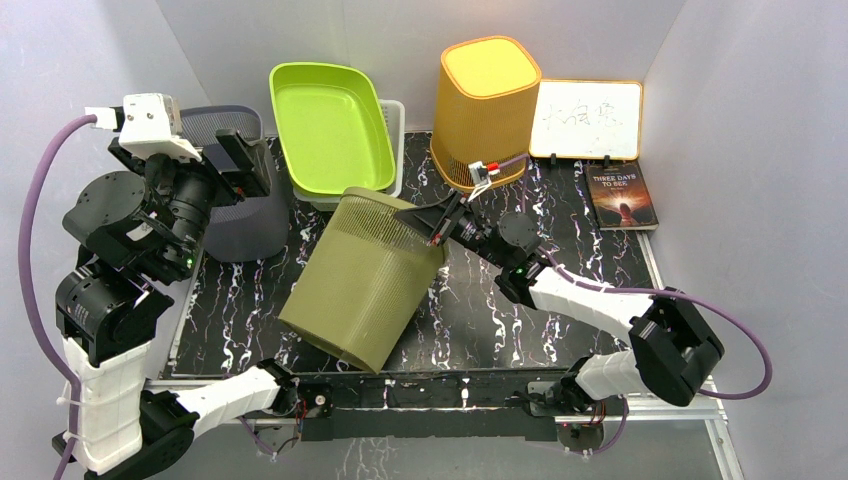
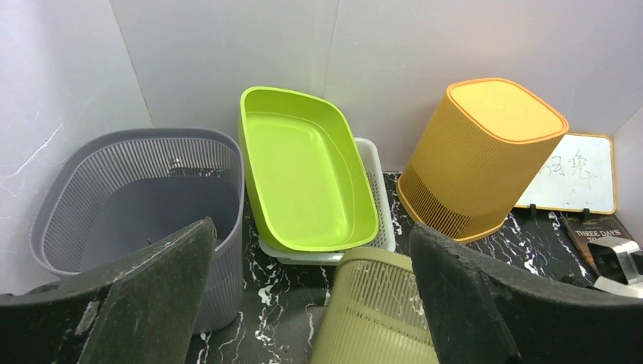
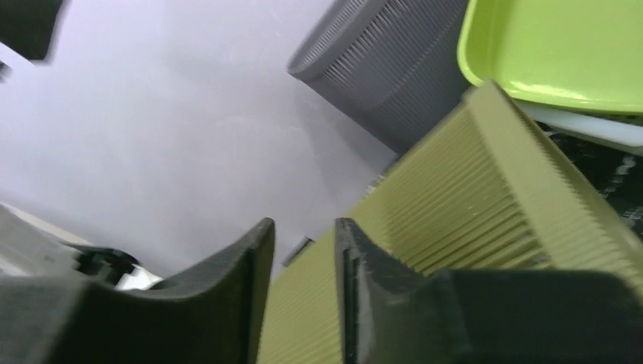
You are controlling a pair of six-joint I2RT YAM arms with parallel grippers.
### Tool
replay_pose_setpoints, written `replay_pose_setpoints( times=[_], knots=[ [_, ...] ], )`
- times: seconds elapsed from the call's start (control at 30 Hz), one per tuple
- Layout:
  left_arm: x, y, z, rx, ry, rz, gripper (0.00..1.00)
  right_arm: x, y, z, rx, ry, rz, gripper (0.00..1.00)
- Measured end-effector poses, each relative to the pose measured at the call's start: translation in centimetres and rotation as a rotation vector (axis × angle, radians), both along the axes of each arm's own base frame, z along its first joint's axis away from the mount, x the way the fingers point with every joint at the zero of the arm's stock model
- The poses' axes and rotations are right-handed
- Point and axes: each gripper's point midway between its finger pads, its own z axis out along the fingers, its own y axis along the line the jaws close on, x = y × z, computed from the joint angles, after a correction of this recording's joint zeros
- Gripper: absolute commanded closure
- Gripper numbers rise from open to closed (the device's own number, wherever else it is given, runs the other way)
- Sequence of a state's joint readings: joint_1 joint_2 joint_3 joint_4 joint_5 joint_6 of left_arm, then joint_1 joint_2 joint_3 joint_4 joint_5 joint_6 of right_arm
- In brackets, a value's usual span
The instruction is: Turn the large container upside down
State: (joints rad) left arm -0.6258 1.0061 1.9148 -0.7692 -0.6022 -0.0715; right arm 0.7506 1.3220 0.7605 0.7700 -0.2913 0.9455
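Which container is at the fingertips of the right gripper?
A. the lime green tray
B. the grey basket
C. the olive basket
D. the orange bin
C: in the top view the right gripper is at the raised rim of the tilted olive basket, and its wrist view shows olive ribs close up.

Black marble-pattern table (image 1: 480,320). Centre: olive ribbed bin (image 1: 365,280), tilted, its lower edge toward the near side. Far left: grey ribbed basket (image 1: 240,215), upright. Far centre: white slotted tray (image 1: 396,125). Right of it: orange ribbed bin (image 1: 485,105), bottom-up. Far right: small whiteboard (image 1: 587,118), with a book (image 1: 621,195) flat just nearer.
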Motion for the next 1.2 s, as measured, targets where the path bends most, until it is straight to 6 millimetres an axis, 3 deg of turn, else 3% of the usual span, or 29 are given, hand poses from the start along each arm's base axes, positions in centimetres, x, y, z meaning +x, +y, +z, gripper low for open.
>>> replay_pose_setpoints(
  times=[0.07,0.13,0.3,0.4,0.5,0.63,0.7,0.8,0.93,1.2],
  knots=[
    [0.0,0.0,-0.1,0.003,0.004,0.000,0.02,0.2,0.0,-0.3,-0.078,-0.037,-0.013,0.41],
    [0.1,-0.1,-0.3,0.005,0.008,0.000,0.02,0.7,-0.3,0.2,-0.166,-0.094,-0.047,0.35],
    [0.3,-0.2,-1.2,0.014,0.027,0.000,0.02,3.6,-2.1,3.1,-0.371,-0.266,-0.171,0.26],
    [0.4,-0.3,-1.5,0.017,0.035,0.000,0.02,6.0,-3.7,3.1,-0.489,-0.331,-0.214,0.27],
    [0.5,-0.4,-1.6,0.019,0.039,0.000,0.02,8.8,-5.0,0.5,-0.612,-0.344,-0.181,0.31],
    [0.5,-0.4,-2.0,0.022,0.045,0.001,0.02,11.6,-6.5,-6.1,-0.712,-0.251,0.001,0.40],
    [0.4,-0.3,-2.1,0.023,0.047,0.002,0.02,11.9,-7.2,-9.2,-0.717,-0.173,0.100,0.38],
    [0.4,-0.1,-2.2,0.026,0.050,0.010,0.02,11.3,-8.0,-12.0,-0.698,-0.086,0.211,0.35],
    [0.3,0.1,-2.5,0.034,0.056,0.022,0.02,9.4,-7.4,-11.1,-0.640,-0.116,0.312,0.33],
    [0.6,0.1,-3.4,0.050,0.077,0.030,0.02,7.9,-7.9,-6.1,-0.617,-0.278,0.285,0.29]
  ],
)
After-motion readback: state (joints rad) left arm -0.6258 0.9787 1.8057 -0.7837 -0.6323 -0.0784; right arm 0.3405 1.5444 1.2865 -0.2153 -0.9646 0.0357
